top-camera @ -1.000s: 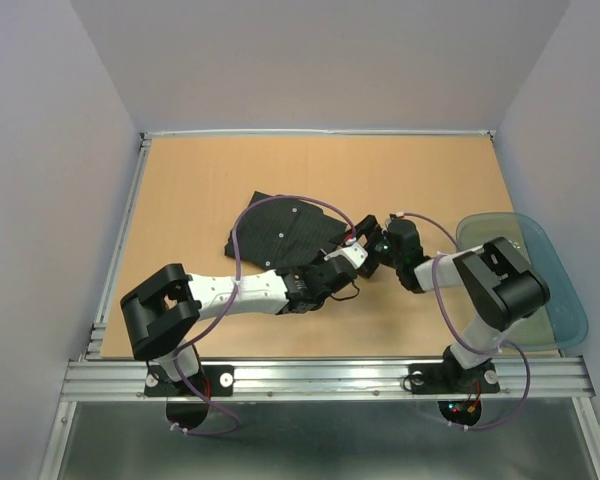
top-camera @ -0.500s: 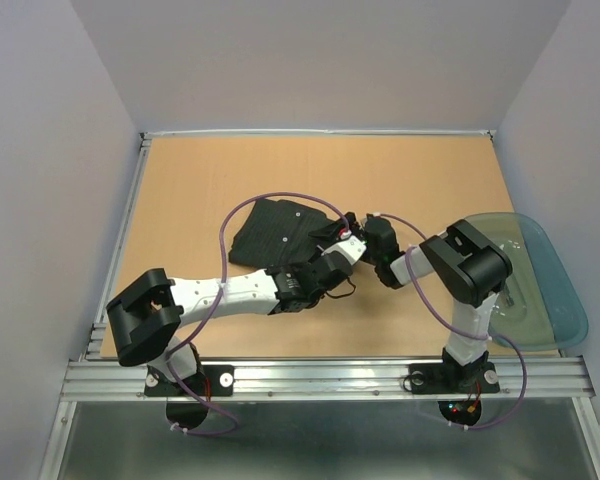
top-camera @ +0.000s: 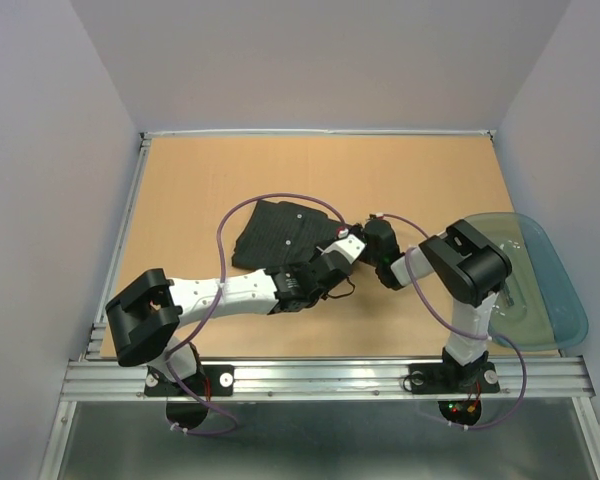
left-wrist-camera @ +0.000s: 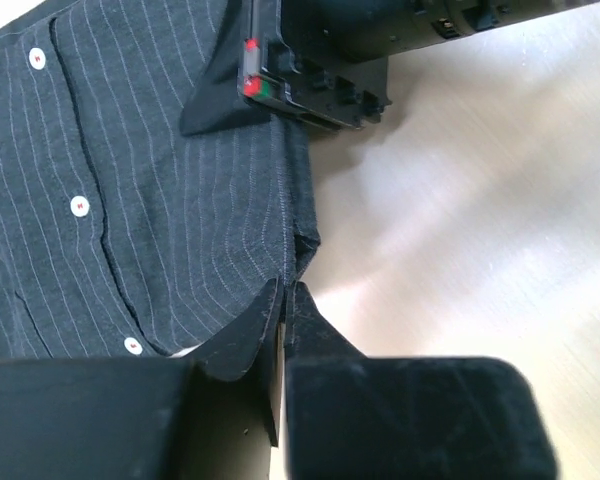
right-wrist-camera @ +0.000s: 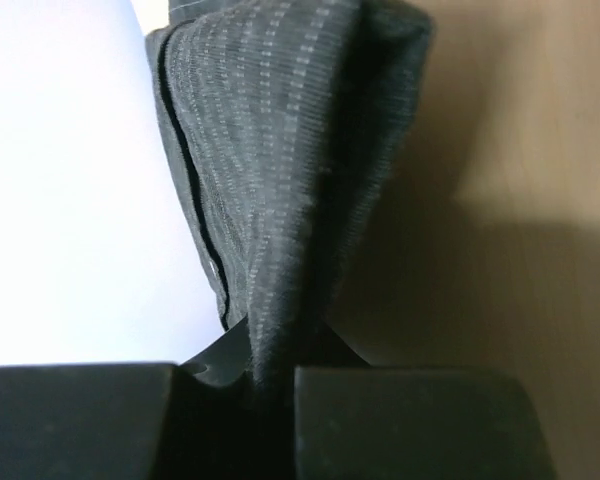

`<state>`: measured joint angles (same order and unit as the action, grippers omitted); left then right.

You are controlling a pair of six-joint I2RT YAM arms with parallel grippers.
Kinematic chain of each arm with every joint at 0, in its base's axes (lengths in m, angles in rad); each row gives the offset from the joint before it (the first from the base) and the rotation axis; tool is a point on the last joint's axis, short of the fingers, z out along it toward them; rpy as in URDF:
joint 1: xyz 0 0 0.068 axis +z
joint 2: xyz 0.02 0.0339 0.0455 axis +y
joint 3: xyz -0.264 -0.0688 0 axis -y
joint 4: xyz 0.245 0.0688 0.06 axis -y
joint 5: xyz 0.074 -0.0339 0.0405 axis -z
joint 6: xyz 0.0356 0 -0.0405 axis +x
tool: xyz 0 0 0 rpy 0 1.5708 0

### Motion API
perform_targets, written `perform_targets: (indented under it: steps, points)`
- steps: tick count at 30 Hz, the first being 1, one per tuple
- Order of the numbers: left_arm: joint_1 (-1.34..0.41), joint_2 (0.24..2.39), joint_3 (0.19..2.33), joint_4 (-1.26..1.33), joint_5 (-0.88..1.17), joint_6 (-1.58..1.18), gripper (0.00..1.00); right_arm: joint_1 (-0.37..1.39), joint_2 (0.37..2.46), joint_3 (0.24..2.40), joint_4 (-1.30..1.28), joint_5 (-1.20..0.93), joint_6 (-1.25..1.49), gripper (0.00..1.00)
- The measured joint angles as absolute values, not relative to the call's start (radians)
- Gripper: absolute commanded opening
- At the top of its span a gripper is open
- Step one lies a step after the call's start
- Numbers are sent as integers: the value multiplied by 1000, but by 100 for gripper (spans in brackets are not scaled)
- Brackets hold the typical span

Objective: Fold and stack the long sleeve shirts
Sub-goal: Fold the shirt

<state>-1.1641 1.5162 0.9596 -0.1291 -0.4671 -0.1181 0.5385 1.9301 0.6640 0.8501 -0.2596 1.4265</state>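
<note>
Left gripper (left-wrist-camera: 283, 298): jaws pressed nearly together, thin slit between them, pinching the hem fold at the right edge of the long sleeve shirt (top-camera: 280, 232). Right gripper (right-wrist-camera: 272, 368): jaws closed on a raised ridge of the same pinstriped cloth, which runs down between the two fingers. In the left wrist view the right gripper sits on the shirt's right edge just beyond the left one. The two are close together, almost touching in the top view.

The shirt is black with pale pinstripes and white buttons (left-wrist-camera: 79, 206). It lies folded in a compact shape at the table's middle, slightly left of centre. Most of it is flat on the surface, with its right edge lifted by the grips.

Table (top-camera: 200, 190): tan wood-grain top, pale sheen near the grippers in the left wrist view. A translucent blue-green tray (top-camera: 562, 292) sits at the right edge, well apart from the shirt and partly behind the right arm's elbow. An aluminium rail (top-camera: 320, 378) runs along the near edge and carries both arm bases. Purple cables loop over both arms. Plain pale grey walls (top-camera: 310, 60) close in the left, far and right sides.
</note>
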Motion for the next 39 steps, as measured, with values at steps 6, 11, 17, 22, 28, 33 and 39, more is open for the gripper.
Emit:
perform_targets:
  steps: [6,11,17,22,28,33,39]
  points:
    - [-1129,1489,969,-151,-419,-175,67,530,1852,654,827,-259,1348,1]
    - [-1001,1370,1021,-177,-323,-225,77,498,1729,663,718,-289,1239,1]
    - [-754,1201,1090,-175,-230,-260,76,451,1642,815,339,-321,999,1]
    - [-604,1197,1090,-193,-155,-265,75,374,1638,1071,-47,-379,769,1]
    - [-507,1214,1087,-246,-83,-271,75,310,1649,1440,-528,-341,511,1]
    - [-482,1214,1087,-278,-51,-271,75,299,1730,1836,-901,-204,323,3]
    - [-480,1210,1087,-305,-28,-274,74,309,1810,2146,-1192,104,217,3]
